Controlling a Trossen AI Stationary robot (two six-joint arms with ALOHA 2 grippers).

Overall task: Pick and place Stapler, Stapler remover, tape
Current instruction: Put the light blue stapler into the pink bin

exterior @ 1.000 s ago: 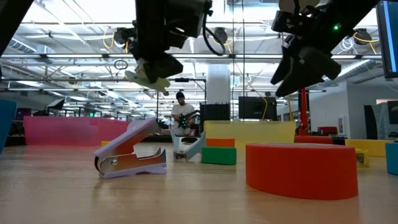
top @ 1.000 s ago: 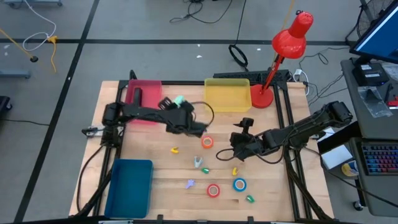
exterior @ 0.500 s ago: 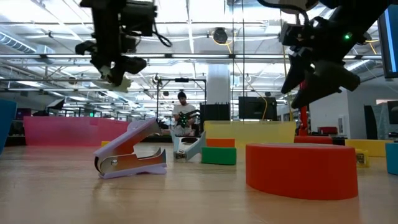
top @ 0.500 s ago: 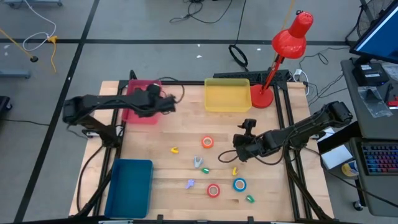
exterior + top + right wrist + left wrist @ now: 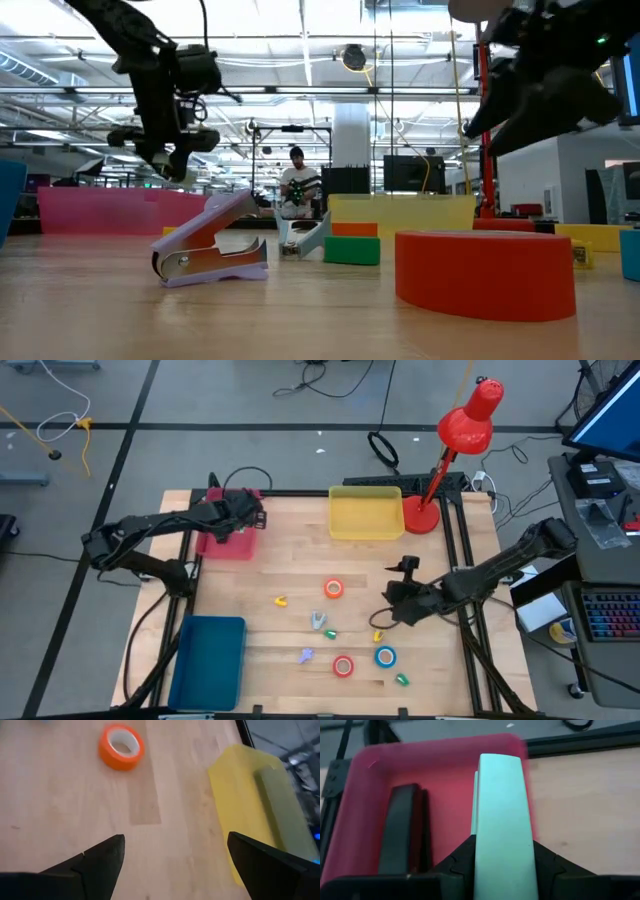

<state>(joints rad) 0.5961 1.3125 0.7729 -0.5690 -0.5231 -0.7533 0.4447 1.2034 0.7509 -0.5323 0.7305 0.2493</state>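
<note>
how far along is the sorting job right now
Early on. Done: one black stapler already lies in the pink tray. In hand: the left gripper is shut on a mint-green stapler above that tray. The right gripper hangs open over the table. Left: the orange tape, red tape, blue tape and the small staple removers, such as the purple staple remover, all lie on the wood.

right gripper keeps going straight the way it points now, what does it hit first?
Probably the bare wood table top, the only thing ahead between the open fingers of the right gripper. The yellow tray sits off to one side. Depth is unclear.
</note>
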